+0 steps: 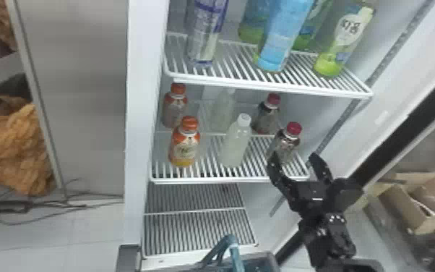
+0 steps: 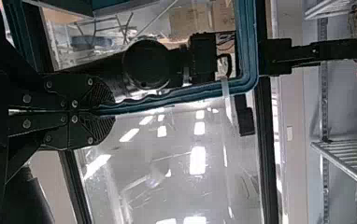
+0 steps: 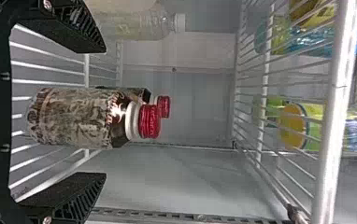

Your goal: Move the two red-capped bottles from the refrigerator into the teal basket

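My right gripper [image 1: 294, 156] is open in front of the front red-capped bottle [image 1: 286, 141] on the middle shelf. The rear red-capped bottle [image 1: 268, 114] stands behind it. In the right wrist view my right gripper [image 3: 103, 112] has its two fingers apart, one on each side of the front red-capped bottle [image 3: 74, 116]; the rear one's red cap [image 3: 165, 107] shows past it. The teal basket [image 1: 237, 258] is at the bottom edge of the head view, its handle raised. In the left wrist view my left gripper [image 2: 103, 112] is shut on the basket handle [image 2: 176, 95].
A white-capped bottle [image 1: 236, 143] and an orange-capped bottle [image 1: 185, 144] stand left on the same shelf, with others behind. Above is the upper shelf's front rail [image 1: 263, 86], holding tall bottles. The refrigerator's side wall [image 1: 143, 126] is left; a cardboard box [image 1: 417, 217] lies at right.
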Controlling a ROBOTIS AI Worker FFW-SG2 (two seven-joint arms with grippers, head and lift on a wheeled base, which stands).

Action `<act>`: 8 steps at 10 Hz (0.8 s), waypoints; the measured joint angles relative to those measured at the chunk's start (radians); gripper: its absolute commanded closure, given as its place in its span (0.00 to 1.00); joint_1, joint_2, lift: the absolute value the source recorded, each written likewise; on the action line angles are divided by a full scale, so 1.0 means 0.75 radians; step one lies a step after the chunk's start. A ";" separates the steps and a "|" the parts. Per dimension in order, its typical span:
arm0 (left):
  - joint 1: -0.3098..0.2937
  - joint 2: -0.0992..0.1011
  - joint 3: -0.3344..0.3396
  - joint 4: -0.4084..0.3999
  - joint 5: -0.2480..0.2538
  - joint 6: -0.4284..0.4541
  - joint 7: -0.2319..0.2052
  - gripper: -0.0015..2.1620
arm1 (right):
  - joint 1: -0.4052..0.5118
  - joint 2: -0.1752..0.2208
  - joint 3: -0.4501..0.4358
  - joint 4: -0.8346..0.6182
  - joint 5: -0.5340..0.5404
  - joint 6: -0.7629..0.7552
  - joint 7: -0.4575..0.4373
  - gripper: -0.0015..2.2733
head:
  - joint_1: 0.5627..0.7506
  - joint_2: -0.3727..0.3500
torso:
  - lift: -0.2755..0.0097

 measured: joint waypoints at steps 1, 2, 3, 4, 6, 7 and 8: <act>-0.002 0.000 -0.003 0.000 0.001 0.000 0.000 0.52 | -0.029 -0.007 0.000 0.020 0.002 0.024 0.001 0.03 | 0.70 0.03 | 0.17; -0.004 0.002 -0.005 0.000 0.003 0.000 0.000 0.52 | -0.057 -0.014 0.000 0.036 -0.001 0.042 0.002 0.03 | 0.70 0.03 | 0.17; -0.005 0.002 -0.007 0.000 0.004 -0.001 0.000 0.52 | -0.081 -0.018 0.000 0.043 -0.004 0.071 0.002 0.03 | 0.70 0.03 | 0.17; -0.006 0.002 -0.008 0.000 0.005 -0.001 0.000 0.52 | -0.107 -0.022 0.000 0.048 -0.003 0.109 0.004 0.03 | 0.70 0.03 | 0.17; -0.007 0.002 -0.011 0.000 0.006 -0.001 0.000 0.52 | -0.173 -0.032 0.000 0.093 0.013 0.158 0.030 0.03 | 0.70 0.03 | 0.17; -0.009 0.002 -0.012 0.000 0.006 -0.001 0.000 0.52 | -0.201 -0.036 0.000 0.119 0.018 0.176 0.037 0.03 | 0.70 0.03 | 0.17; -0.009 0.002 -0.013 0.000 0.006 -0.001 0.000 0.52 | -0.222 -0.039 0.000 0.138 0.025 0.190 0.038 0.03 | 0.70 0.03 | 0.17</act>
